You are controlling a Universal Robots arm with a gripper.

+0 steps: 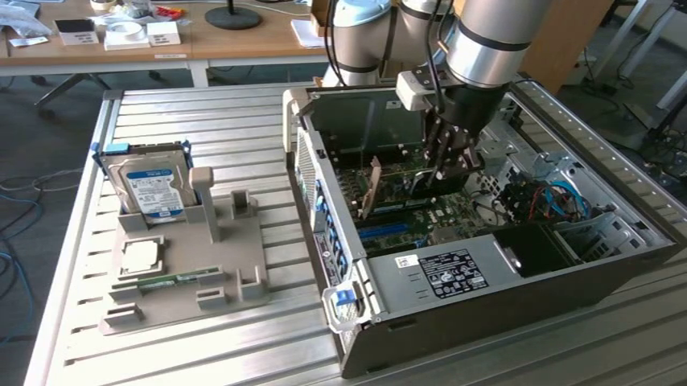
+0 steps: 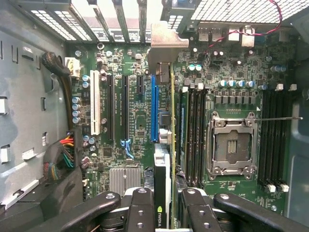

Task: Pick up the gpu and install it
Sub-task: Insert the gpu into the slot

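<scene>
Surface: we list a slatted metal table (image 1: 193, 354), ribs running along its length.
Room: a wooden desk (image 1: 215, 40) with small boxes stands behind the table; loose cables (image 1: 16, 201) lie on the grey floor (image 1: 43, 137).
Computer case (image 1: 504, 305): lying on its side on the table, open face up, toward the exterior view's right.
Holder (image 1: 241, 249): a grey tray, well apart from the case on the exterior view's left. It carries an upright hard drive (image 1: 150, 189) and a flat memory stick (image 1: 172, 281).
Gripper (image 1: 446, 169): down inside the case; we see the jaws narrow, clamped on the card.
Gpu (image 2: 162, 183): held on edge over the motherboard (image 2: 137, 121), its silver bracket toward the case's slotted wall.
Blue slot (image 2: 153, 108): just beside the card's edge; we cannot tell whether the card is seated.
</scene>
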